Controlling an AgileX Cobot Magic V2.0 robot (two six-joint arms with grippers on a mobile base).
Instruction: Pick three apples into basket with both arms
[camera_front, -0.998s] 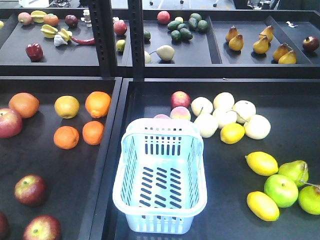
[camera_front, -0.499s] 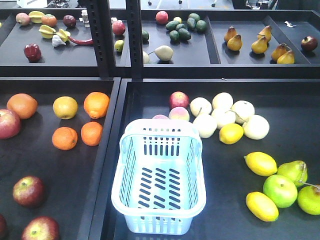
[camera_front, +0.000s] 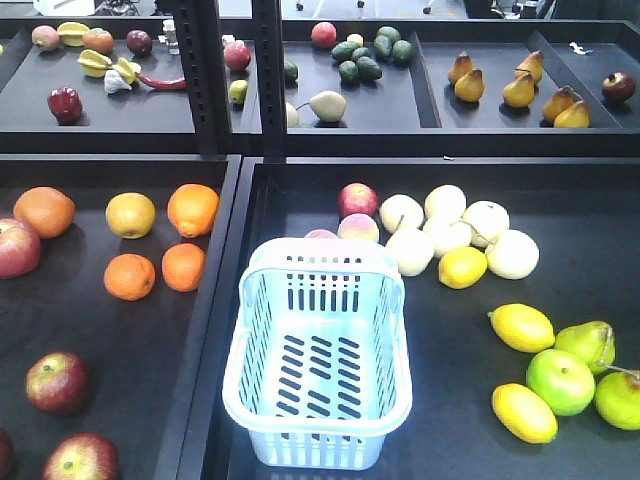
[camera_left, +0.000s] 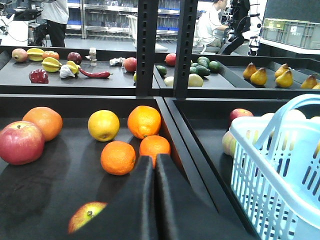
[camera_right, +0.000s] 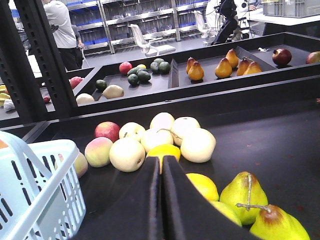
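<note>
Exterior front-facing: one empty basket (camera_front: 316, 424); two apples (camera_front: 60, 382), perhaps a third; left gripper (camera_left: 154, 165), right gripper (camera_right: 161, 165) out of view

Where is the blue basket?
In the front view, the basket sits at the left of the right-hand tray, just in front of a pinkish fruit, with the oranges across the divider.

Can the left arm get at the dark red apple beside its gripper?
Probably yes: the dark red, yellow-patched apple lies close beside the black left gripper on the dark tray floor, nothing between them. The jaws are shut and must open first.
</note>
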